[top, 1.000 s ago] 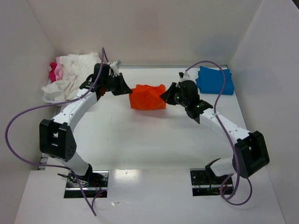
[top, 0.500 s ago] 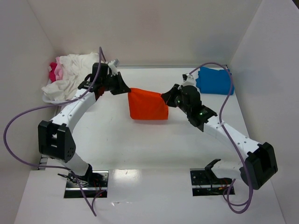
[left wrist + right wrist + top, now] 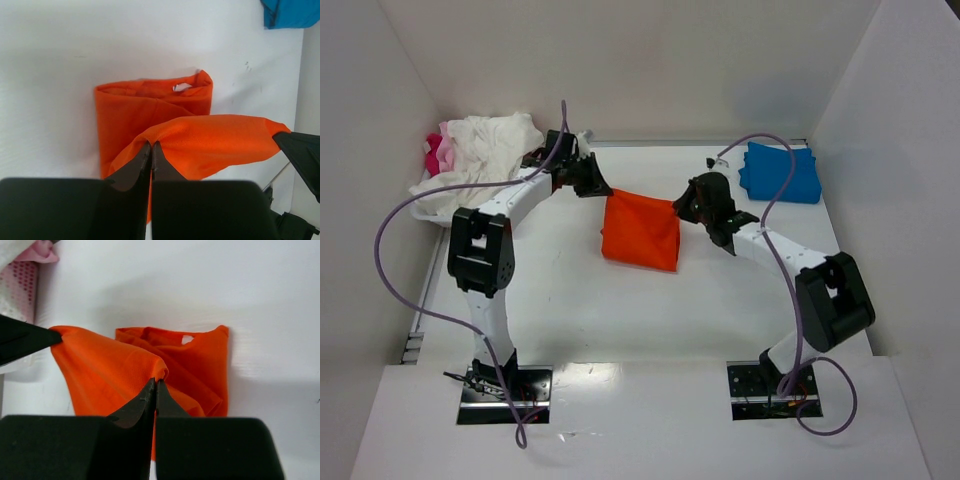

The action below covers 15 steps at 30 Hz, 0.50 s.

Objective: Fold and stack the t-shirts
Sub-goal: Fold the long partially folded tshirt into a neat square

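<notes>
Now orange t-shirt [image 3: 640, 235] unfurled further (lifted)

Here lie an orange t-shirt [image 3: 640, 235], blue t-shirt [image 3: 782, 175], white t-shirt [image 3: 480, 150], pink t-shirt [image 3: 433, 155].

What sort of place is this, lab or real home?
Probably a lab test cell: plain white panels box in a white table, a left arm and right arm are bolted at its near edge, with an orange t-shirt and blue t-shirt as workpieces.

High overhead view, two close wrist views, sharing orange t-shirt [image 3: 640, 235]
</notes>
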Motion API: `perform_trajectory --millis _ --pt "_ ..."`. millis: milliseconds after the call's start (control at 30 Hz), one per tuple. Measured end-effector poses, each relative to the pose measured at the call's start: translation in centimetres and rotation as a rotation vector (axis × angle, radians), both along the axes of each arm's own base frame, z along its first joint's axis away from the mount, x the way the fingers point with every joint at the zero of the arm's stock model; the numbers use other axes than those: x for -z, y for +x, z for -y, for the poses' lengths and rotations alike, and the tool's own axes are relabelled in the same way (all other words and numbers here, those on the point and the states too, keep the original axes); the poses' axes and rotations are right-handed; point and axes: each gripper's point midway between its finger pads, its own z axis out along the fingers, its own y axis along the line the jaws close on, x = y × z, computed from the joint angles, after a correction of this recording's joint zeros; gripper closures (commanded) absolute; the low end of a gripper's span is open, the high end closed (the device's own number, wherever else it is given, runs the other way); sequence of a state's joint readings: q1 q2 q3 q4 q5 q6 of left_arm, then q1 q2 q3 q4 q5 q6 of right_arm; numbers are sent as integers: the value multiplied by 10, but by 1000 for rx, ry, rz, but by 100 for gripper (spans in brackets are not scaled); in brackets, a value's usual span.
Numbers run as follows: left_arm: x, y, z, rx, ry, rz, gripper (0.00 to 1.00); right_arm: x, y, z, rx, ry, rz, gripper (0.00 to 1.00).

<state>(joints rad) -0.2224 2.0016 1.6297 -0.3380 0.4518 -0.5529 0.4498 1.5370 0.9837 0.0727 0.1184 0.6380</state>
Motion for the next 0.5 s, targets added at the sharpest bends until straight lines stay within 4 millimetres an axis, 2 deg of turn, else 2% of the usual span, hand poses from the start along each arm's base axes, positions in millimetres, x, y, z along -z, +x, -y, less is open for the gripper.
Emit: perform_trajectory --millis 167,367,500 --pt "23 15 0 -4 2 -34 100 21 20 8 34 -16 -34 93" --pt "52 23 -5 -9 0 -86 100 39 49 21 72 -16 -60 92" --pt "62 26 -6 -9 -3 -103 99 53 63 22 77 -20 -78 90"
